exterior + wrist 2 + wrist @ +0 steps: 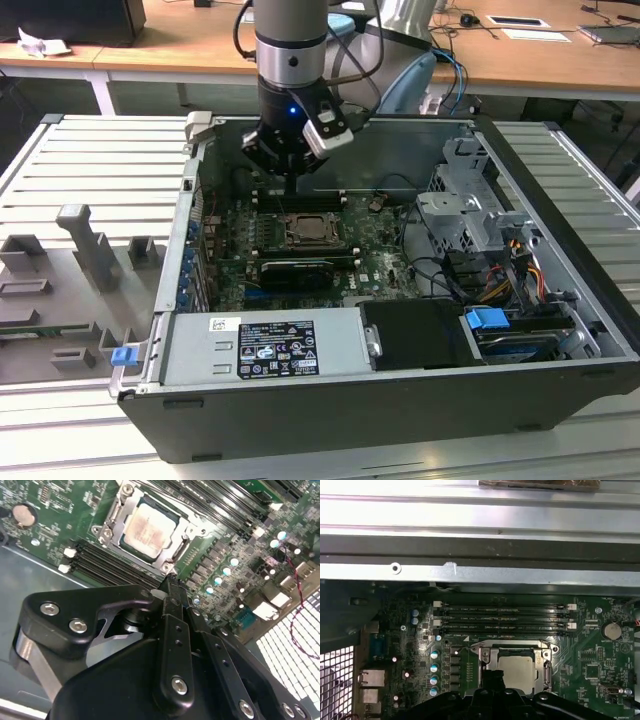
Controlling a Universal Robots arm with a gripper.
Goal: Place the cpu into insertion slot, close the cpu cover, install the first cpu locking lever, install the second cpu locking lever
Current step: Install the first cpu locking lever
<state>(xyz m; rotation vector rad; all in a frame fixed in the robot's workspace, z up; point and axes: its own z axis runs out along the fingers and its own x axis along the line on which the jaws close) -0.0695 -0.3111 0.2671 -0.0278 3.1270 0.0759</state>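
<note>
The cpu (149, 530) lies flat in the insertion slot (312, 232) on the green motherboard, its pale metal face up. The silver cpu cover (176, 534) lies down around it as a frame, and also frames the cpu (520, 669) in the first wrist view. Thin metal levers run along the socket's sides; I cannot tell whether they are latched. My gripper (291, 185) hangs just above the board at the far side of the socket, over the memory slots. Its black fingertips (167, 584) are shut together with nothing between them and point at the socket's edge.
Long black memory slots (502, 617) run beside the socket. The open case's far wall (480, 555) rises close behind them. A silver power supply (265, 345), a drive cage (465, 215) and cables (500, 280) fill the case. A grey fixture (85, 250) stands at the exterior view's left.
</note>
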